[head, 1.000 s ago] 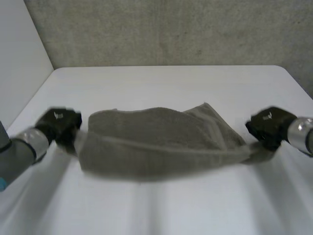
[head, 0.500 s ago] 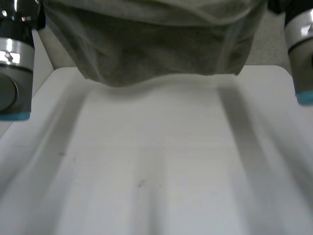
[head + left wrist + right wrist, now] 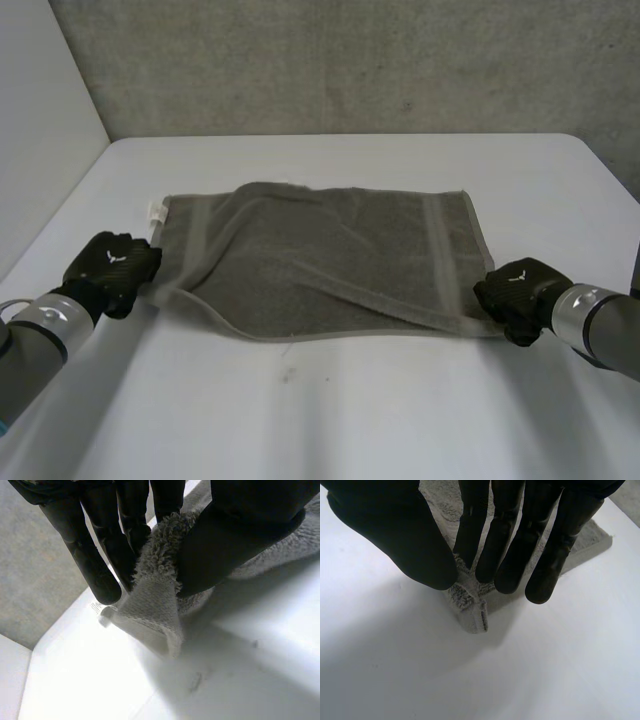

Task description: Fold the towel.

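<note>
The grey-brown rectangular terry towel (image 3: 330,260) lies spread on the white table (image 3: 350,410). The left robot hand (image 3: 112,270) pinches its 8 o'clock corner and the right robot hand (image 3: 520,292) pinches its 4 o'clock corner. The first fold looks ready to start, which calls for lifting both corners evenly toward 12 o'clock.

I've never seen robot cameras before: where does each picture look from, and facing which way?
Head view: between and behind the arms, looking down at the table and towel; both arms show, left robot hand and right robot hand at the towel's near corners.
Left wrist view: on the left wrist, looking along the palm; its robot hand pinches a towel corner.
Right wrist view: on the right wrist, likewise; its robot hand pinches the other near corner.
Shared: every view shows towel and table.
</note>
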You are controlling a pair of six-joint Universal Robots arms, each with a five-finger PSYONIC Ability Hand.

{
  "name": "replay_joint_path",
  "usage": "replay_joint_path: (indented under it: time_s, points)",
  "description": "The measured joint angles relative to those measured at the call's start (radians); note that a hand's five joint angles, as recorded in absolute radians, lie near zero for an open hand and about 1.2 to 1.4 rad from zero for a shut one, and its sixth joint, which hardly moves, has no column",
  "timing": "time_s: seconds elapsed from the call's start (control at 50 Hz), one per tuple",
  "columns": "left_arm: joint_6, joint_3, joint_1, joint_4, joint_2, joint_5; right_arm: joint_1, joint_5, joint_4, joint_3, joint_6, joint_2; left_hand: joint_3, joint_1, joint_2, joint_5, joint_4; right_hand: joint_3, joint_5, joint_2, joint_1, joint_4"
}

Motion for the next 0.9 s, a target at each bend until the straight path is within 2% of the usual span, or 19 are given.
replay_joint_path:
  time_s: [0.18, 0.32, 0.4, 0.46, 0.62, 0.76, 0.82, 0.9]
  points:
    - [0.004, -0.016, -0.001, -0.08, 0.095, -0.012, -0.048, -0.067, -0.042, 0.041, 0.059, -0.008, 0.0, 0.0, 0.0, 0.0, 0.0, 0.0, 0.0, 0.0, 0.0, 0.0]
    - [-0.001, -0.036, 0.022, -0.17, 0.196, -0.013, -0.102, -0.101, -0.01, 0.052, 0.045, -0.078, 0.0, 0.0, 0.0, 0.0, 0.0, 0.0, 0.0, 0.0, 0.0, 0.0]
    - [0.0, -0.042, 0.043, -0.254, 0.274, -0.01, -0.148, -0.105, 0.118, 0.045, -0.036, -0.188, 0.0, 0.0, 0.0, 0.0, 0.0, 0.0, 0.0, 0.0, 0.0, 0.0]
    - [0.003, -0.044, 0.057, -0.366, 0.353, -0.007, -0.196, -0.103, 0.283, 0.04, -0.159, -0.282, 0.0, 0.0, 0.0, 0.0, 0.0, 0.0, 0.0, 0.0, 0.0, 0.0]
    - [0.005, -0.052, 0.058, -0.549, 0.448, 0.001, -0.246, -0.111, 0.545, 0.033, -0.375, -0.421, 0.0, 0.0, 0.0, 0.0, 0.0, 0.0, 0.0, 0.0, 0.0, 0.0]
    - [0.004, -0.058, 0.06, -0.56, 0.436, 0.019, -0.241, -0.114, 0.575, 0.005, -0.4, -0.439, 0.0, 0.0, 0.0, 0.0, 0.0, 0.0, 0.0, 0.0, 0.0, 0.0]
    - [0.003, -0.054, 0.064, -0.536, 0.405, 0.03, -0.233, -0.114, 0.553, -0.026, -0.374, -0.414, 0.0, 0.0, 0.0, 0.0, 0.0, 0.0, 0.0, 0.0, 0.0, 0.0]
    - [0.002, -0.02, 0.062, -0.454, 0.309, 0.037, -0.207, -0.105, 0.482, -0.108, -0.294, -0.308, 0.001, 0.0, 0.0, 0.0, 0.0, 0.0, 0.0, 0.0, 0.0, 0.0]
